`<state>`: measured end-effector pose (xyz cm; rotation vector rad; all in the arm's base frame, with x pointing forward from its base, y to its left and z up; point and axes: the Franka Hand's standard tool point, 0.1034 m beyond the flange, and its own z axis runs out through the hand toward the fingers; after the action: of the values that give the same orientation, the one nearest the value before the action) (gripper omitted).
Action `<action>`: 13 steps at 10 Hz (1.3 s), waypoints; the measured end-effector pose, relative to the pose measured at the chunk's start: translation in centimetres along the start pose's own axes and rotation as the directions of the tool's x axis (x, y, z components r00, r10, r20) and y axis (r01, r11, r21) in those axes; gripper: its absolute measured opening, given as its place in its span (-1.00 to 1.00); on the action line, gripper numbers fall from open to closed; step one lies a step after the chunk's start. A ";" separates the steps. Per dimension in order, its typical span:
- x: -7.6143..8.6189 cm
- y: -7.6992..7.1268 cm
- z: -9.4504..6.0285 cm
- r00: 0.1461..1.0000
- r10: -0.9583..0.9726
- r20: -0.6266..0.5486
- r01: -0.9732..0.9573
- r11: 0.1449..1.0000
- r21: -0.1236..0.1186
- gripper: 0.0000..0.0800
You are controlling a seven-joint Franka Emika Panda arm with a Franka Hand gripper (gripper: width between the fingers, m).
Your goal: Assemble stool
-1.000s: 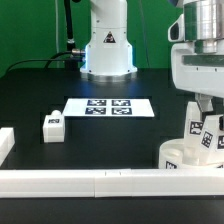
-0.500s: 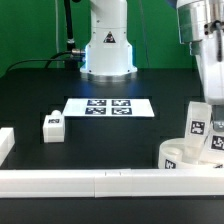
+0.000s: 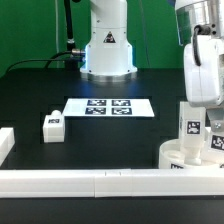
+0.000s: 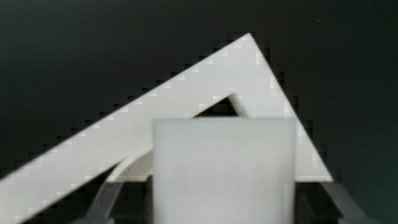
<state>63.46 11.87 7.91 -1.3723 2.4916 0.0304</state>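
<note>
Your gripper (image 3: pixel 197 106) is clamped on a white stool leg (image 3: pixel 192 128), which leans at the right edge of the frame with its tag facing the camera. The leg's foot meets the round seat (image 3: pixel 178 156) at lower right; you cannot tell whether it sits in a socket. A second leg (image 3: pixel 217 142) stands on the seat just beside it, to its left. The third leg (image 3: pixel 52 125) rests well apart at middle left on the black table (image 3: pixel 110 140). The marker board (image 3: pixel 108 106) lies at centre, and white rail blocks (image 3: pixel 80 182) run along the bottom. In the wrist view, dark fingers (image 4: pixel 118 195) flank the held leg.
</note>
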 end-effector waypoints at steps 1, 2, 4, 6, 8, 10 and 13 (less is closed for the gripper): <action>0.0 0.0 0.0 1.000 -0.008 0.001 0.008 1.000 0.000 -0.15; -0.1 0.0 -0.1 1.000 -0.025 0.002 0.025 1.000 0.001 0.00; -0.5 -0.1 -0.9 0.996 -0.085 0.013 0.085 0.996 0.011 0.44; -0.9 -0.5 -4.6 0.981 -0.188 0.043 0.186 0.981 0.050 0.61; -1.2 -1.5 -6.4 0.924 -0.380 0.043 0.375 0.923 0.084 0.62; -1.0 -1.1 -5.9 0.866 -0.500 0.029 0.497 0.864 0.079 0.62; 1.6 -2.0 -6.9 0.492 -0.870 0.013 0.869 0.492 0.051 0.62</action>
<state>62.64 8.38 14.32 -2.4175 1.4448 -0.2078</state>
